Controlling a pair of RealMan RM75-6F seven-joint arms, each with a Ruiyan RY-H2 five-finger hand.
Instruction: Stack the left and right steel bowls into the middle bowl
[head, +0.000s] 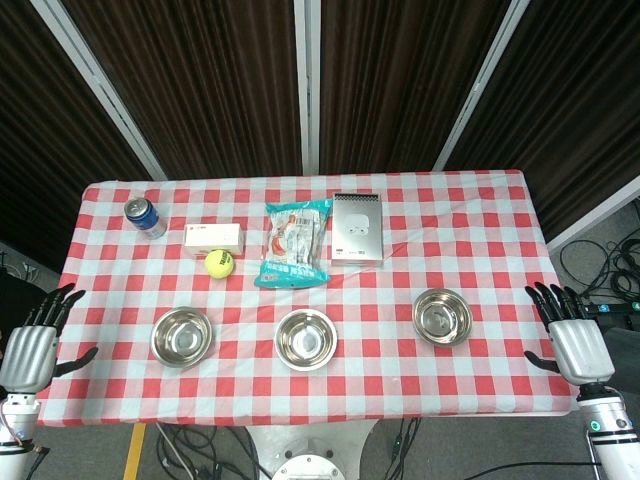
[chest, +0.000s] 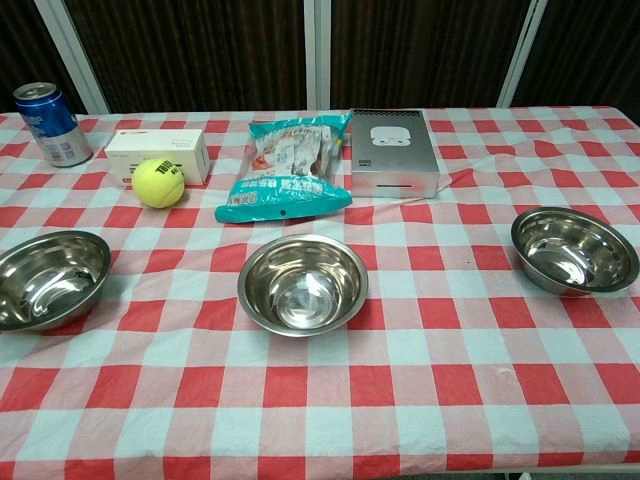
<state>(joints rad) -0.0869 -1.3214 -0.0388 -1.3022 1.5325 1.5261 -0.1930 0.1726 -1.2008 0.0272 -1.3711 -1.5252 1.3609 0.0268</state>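
Hanging off the table's two ends, both hands held nothing. The left hand (head: 28, 345) sat beyond the left edge, its fingers (head: 55, 303) spread wide and pointing up the frame, thumb out toward the cloth. The right hand (head: 575, 338) sat beyond the right edge in the same pose, fingers (head: 548, 298) wide and apart. Neither touched the table (head: 480, 215), and neither showed in the chest view.

Three steel bowls stood upright in a row along the near half of the red-and-white checked cloth, well apart from one another. The left bowl (head: 182, 337) (chest: 45, 278) was nearest the left hand, the middle bowl (head: 306, 339) (chest: 302, 284) lay near the table's centre line, and the right bowl (head: 442, 317) (chest: 574, 249) sat slightly farther back than the other two. All three were empty; none was stacked.

Behind them lay a second row. A blue can (head: 145, 217) (chest: 51, 123) stood upright near the far left corner. A white box (head: 213, 238) (chest: 158, 154) lay to its right, with a yellow tennis ball (head: 220, 263) (chest: 158, 183) just in front of the box, touching or nearly so. A teal snack bag (head: 294, 243) (chest: 285, 170) lay flat behind the middle bowl, and a silver box (head: 357, 228) (chest: 393, 152) lay just beside it on the right.
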